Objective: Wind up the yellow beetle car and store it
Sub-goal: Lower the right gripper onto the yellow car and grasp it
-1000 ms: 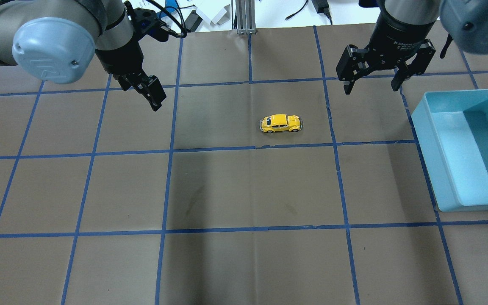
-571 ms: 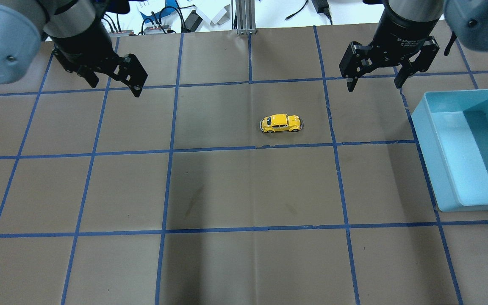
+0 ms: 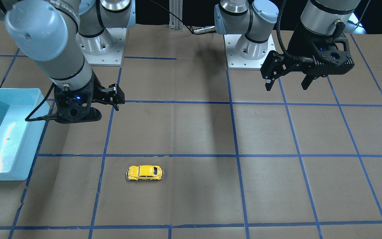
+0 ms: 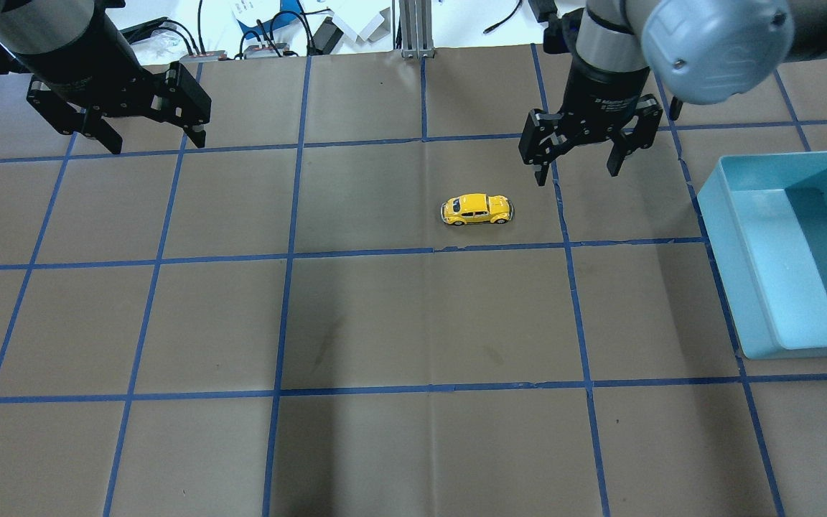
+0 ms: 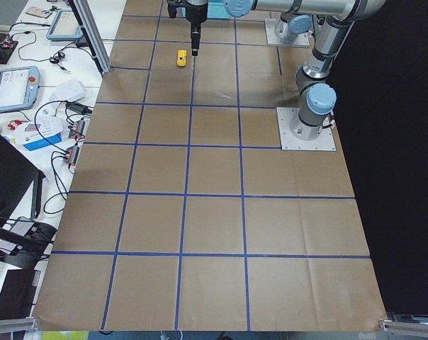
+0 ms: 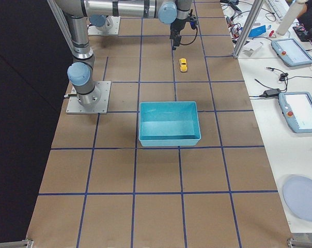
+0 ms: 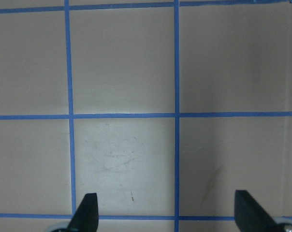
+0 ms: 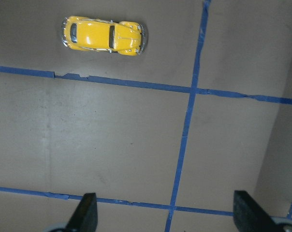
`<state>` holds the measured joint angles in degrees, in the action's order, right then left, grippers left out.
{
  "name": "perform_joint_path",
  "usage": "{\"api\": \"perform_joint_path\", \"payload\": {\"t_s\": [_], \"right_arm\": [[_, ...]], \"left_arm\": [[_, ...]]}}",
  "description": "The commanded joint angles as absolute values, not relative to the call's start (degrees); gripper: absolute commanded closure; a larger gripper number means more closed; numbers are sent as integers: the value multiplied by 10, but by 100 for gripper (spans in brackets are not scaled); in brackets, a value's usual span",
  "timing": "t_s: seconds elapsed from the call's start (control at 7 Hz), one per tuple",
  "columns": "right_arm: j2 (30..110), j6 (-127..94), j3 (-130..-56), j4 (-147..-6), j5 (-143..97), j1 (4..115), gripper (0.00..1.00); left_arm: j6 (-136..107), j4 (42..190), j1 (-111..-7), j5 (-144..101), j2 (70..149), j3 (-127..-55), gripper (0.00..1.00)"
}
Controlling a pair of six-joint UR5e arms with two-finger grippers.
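The yellow beetle car stands on its wheels on the brown table, lengthwise across the view, just behind a blue tape line. It also shows from the front and at the top left of the right wrist view. My right gripper hangs open and empty in the air, behind and to the right of the car, not touching it. My left gripper is open and empty far off at the back left, over bare table.
A light blue bin stands empty at the table's right edge, a grid square away from the car. An aluminium post, cables and boxes lie past the far edge. Blue tape lines divide the brown cover into squares.
My right gripper has moved left and a little forward, closer to the car. My left gripper has swung left and back. Both stay open. The car has not moved.
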<state>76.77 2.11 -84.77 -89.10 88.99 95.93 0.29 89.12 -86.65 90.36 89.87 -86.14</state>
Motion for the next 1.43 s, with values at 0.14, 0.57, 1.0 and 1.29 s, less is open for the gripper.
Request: {"api": "perform_joint_path", "payload": {"t_s": [0.14, 0.57, 1.0, 1.29], "right_arm": [[722, 10, -849, -946, 885, 1008, 0], [718, 147, -853, -949, 892, 1008, 0], [708, 359, -869, -990, 885, 1010, 0], [703, 458, -871, -1004, 885, 1010, 0]], "left_arm": [[7, 903, -867, 899, 889, -861, 0], [8, 911, -865, 899, 889, -860, 0], [9, 932, -865, 900, 888, -861, 0], [9, 932, -865, 901, 884, -867, 0]]}}
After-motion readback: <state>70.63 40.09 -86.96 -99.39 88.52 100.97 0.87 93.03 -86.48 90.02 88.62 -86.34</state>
